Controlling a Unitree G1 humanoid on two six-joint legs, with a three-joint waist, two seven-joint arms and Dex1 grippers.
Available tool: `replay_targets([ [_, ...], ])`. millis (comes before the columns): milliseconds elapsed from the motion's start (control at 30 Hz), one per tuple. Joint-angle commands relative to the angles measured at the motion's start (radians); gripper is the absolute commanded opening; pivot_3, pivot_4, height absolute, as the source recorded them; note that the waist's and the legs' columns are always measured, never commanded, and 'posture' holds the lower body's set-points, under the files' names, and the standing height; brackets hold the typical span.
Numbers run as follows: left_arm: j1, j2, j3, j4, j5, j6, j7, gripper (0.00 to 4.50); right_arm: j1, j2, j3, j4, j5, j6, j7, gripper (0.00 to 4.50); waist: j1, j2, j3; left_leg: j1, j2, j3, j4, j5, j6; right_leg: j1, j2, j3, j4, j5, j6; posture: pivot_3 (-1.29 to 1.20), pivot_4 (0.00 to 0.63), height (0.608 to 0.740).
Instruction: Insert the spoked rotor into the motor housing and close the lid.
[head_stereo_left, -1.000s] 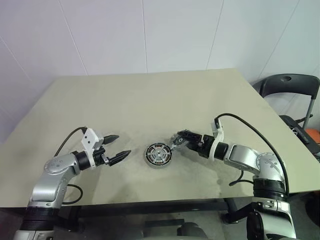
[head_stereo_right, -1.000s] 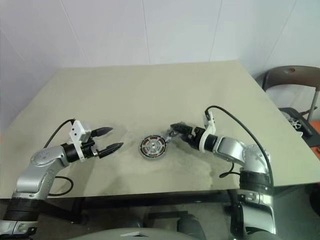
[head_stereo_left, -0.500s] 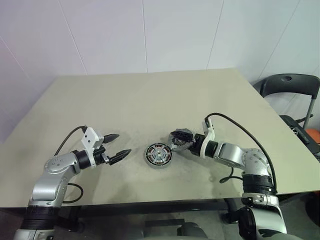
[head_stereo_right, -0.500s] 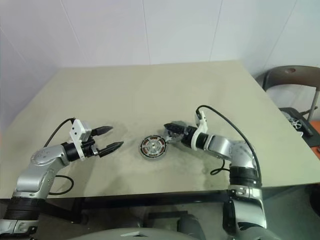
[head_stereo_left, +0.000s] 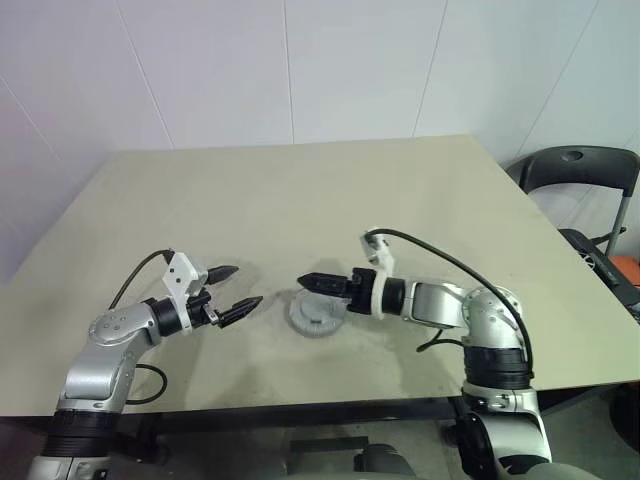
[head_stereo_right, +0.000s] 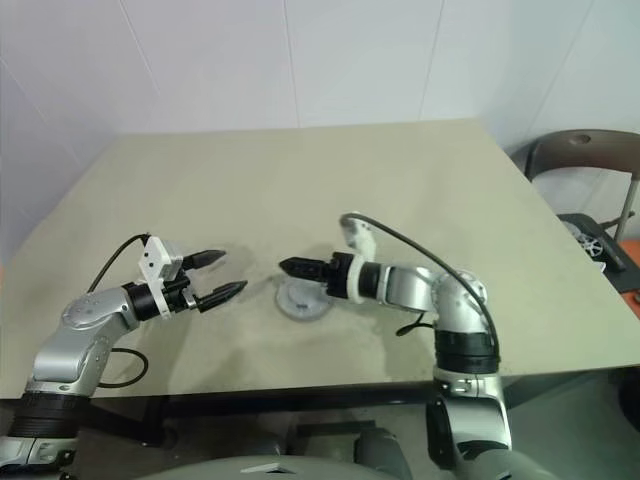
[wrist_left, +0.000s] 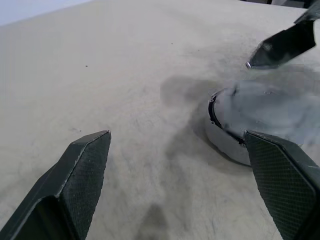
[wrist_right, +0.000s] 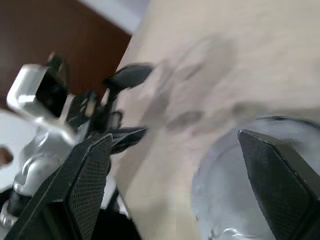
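Lid (head_stereo_left: 316, 314) sits on the motor housing, mid tabletop (head_stereo_left: 300, 190). My right gripper (head_stereo_left: 312, 281) hovers just above it, jaws wide, empty. My left gripper (head_stereo_left: 240, 290) wide too, empty, nearby.

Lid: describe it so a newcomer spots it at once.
Look at the near middle of the beige table, between the two grippers. The lid is the round grey disc lying flat there, under the right gripper. It is the one loose object on the tabletop.

A beige table (head_stereo_left: 300, 190) with a dark chair (head_stereo_left: 580, 185) beside it.
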Motion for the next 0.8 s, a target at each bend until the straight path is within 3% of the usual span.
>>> replay_targets([
  [33, -0.009, 0.004, 0.014, -0.028, -0.004, -0.009, 0.007, 4.5, -0.059, -0.013, 0.045, -0.083, -0.018, 0.013, 0.017, 4.2, 0.0, 0.0, 0.0, 0.0, 0.0, 0.0, 0.0, 0.0, 0.0, 0.0, 0.0, 0.0, 0.0, 0.0, 0.0, 0.0, 0.0, 0.74],
  [100, -0.004, 0.004, 0.017, -0.033, -0.006, -0.008, 0.012, 4.5, -0.073, -0.053, 0.073, -0.112, -0.074, -0.029, 0.07, 4.2, 0.004, 0.0, 0.0, 0.0, 0.0, -0.002, 0.0, 0.0, 0.0, 0.0, 0.0, -0.001, -0.002, 0.0, 0.0, 0.0, 0.0, 0.74],
  [200, 0.001, 0.006, 0.019, -0.037, -0.008, -0.007, 0.015, 4.5, -0.084, -0.198, 0.178, -0.159, -0.209, -0.147, 0.278, 4.2, 0.006, 0.0, 0.0, -0.001, -0.001, -0.003, 0.0, 0.0, 0.0, 0.0, -0.001, -0.004, -0.006, 0.0, 0.0, 0.0, 0.0, 0.74],
  [300, 0.002, 0.004, 0.017, -0.039, -0.008, -0.006, 0.016, 4.5, -0.06, -0.343, 0.287, -0.154, -0.369, -0.318, 0.494, 4.2, 0.003, -0.001, 0.0, -0.003, -0.002, -0.003, 0.0, -0.001, 0.001, 0.0, -0.001, -0.004, -0.009, 0.001, 0.002, 0.0, 0.0, 0.74],
  [400, 0.003, 0.003, 0.015, -0.039, -0.01, -0.005, 0.015, 4.5, -0.02, -0.417, 0.37, -0.107, -0.539, -0.544, 0.663, 4.2, -0.002, -0.001, 0.0, -0.006, -0.001, -0.003, 0.0, -0.001, 0.001, 0.0, -0.001, -0.004, -0.009, 0.001, 0.002, 0.0, 0.0, 0.74],
  [500, 0.002, 0.001, 0.01, -0.039, -0.023, 0.005, 0.0, 4.5, 0.009, -0.437, 0.413, -0.053, -0.638, -0.687, 0.791, 4.2, -0.002, -0.001, 0.0, -0.006, -0.001, -0.003, 0.0, -0.001, 0.001, -0.001, -0.001, -0.004, -0.009, 0.001, 0.002, 0.0, 0.0, 0.74],
  [800, 0.042, 0.028, -0.018, -0.058, 0.015, -0.001, -0.026, 4.5, -0.001, -0.395, 0.497, 0.07, -0.808, -0.801, 0.948, 4.2, 0.005, -0.001, 0.0, -0.007, -0.001, -0.003, 0.002, -0.001, 0.001, -0.001, -0.001, -0.004, -0.009, 0.001, 0.002, 0.0, 0.0, 0.74],
])
